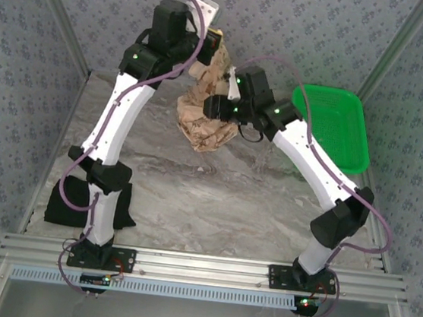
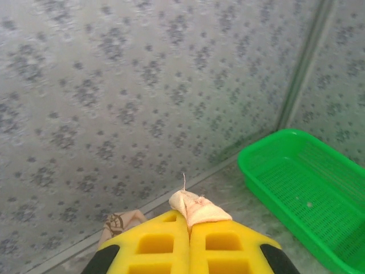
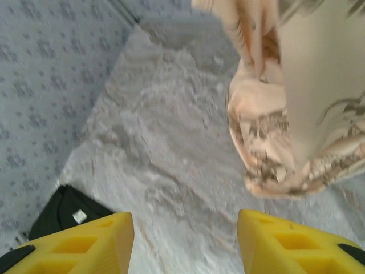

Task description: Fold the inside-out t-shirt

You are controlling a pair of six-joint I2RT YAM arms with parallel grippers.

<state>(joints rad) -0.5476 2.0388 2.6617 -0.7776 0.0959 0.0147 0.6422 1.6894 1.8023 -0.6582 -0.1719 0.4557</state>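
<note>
The left arm (image 1: 120, 117) rises from its base at the lower left of the top view and bends toward the upper centre. The left end effector (image 2: 189, 222) has both yellow fingers (image 2: 154, 242) pressed together, pinching a fold of the inside-out t-shirt (image 2: 197, 206). The right arm (image 1: 311, 158) arches from the lower right toward the centre. The right end effector (image 3: 183, 220) stands with its fingers well apart.
</note>
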